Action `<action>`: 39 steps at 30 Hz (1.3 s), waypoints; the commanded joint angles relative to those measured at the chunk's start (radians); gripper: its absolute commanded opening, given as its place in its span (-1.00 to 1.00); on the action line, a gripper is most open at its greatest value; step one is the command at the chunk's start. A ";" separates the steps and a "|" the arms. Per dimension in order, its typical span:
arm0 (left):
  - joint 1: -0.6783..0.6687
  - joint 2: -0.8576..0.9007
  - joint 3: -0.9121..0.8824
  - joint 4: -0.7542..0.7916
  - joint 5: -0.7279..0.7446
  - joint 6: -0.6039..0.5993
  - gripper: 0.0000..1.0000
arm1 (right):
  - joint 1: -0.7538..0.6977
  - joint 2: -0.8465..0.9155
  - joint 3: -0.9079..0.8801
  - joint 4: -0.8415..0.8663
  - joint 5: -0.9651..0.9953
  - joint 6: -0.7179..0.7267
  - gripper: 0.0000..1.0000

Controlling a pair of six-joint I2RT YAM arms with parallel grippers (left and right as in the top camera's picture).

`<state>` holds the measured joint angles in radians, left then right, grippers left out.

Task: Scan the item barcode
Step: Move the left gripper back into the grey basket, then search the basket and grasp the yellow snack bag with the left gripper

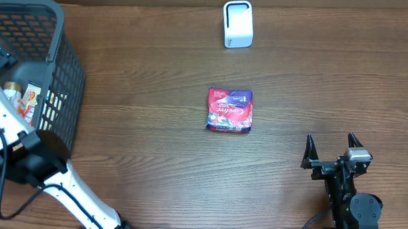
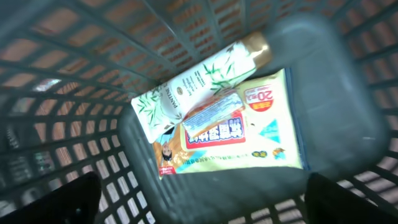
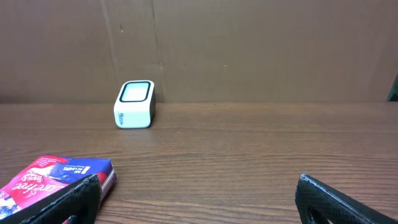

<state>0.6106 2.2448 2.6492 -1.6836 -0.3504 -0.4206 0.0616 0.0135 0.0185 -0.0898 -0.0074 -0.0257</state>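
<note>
A pink and purple packet (image 1: 229,110) lies flat mid-table, and its corner (image 3: 56,177) shows by my right gripper's left finger. The white scanner (image 1: 237,23) (image 3: 134,104) stands at the far edge. My right gripper (image 1: 332,144) (image 3: 199,199) rests open near the front right, with nothing between its fingers. My left gripper (image 2: 205,205) hangs open inside the grey basket (image 2: 74,112), above a yellow packet (image 2: 249,137), a bamboo-printed tube (image 2: 193,84) and a small bar (image 2: 214,112). It touches none of them. No barcode is visible.
The basket (image 1: 61,67) fills the table's left end, with the white left arm (image 1: 10,130) reaching into it. A brown wall (image 3: 249,43) rises behind the scanner. Bare wood lies between the packet and the right gripper.
</note>
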 commanded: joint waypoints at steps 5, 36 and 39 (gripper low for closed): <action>0.003 0.137 -0.004 0.014 -0.045 0.027 0.89 | 0.008 -0.011 -0.011 0.006 0.006 -0.002 1.00; 0.012 0.139 -0.030 -0.006 0.100 0.188 0.93 | 0.008 -0.011 -0.011 0.006 0.006 -0.002 1.00; 0.020 0.061 -0.033 -0.006 0.307 0.272 1.00 | 0.008 -0.011 -0.011 0.006 0.006 -0.002 1.00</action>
<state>0.6155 2.3959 2.6240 -1.6875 -0.2600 -0.2379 0.0616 0.0139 0.0185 -0.0898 -0.0074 -0.0261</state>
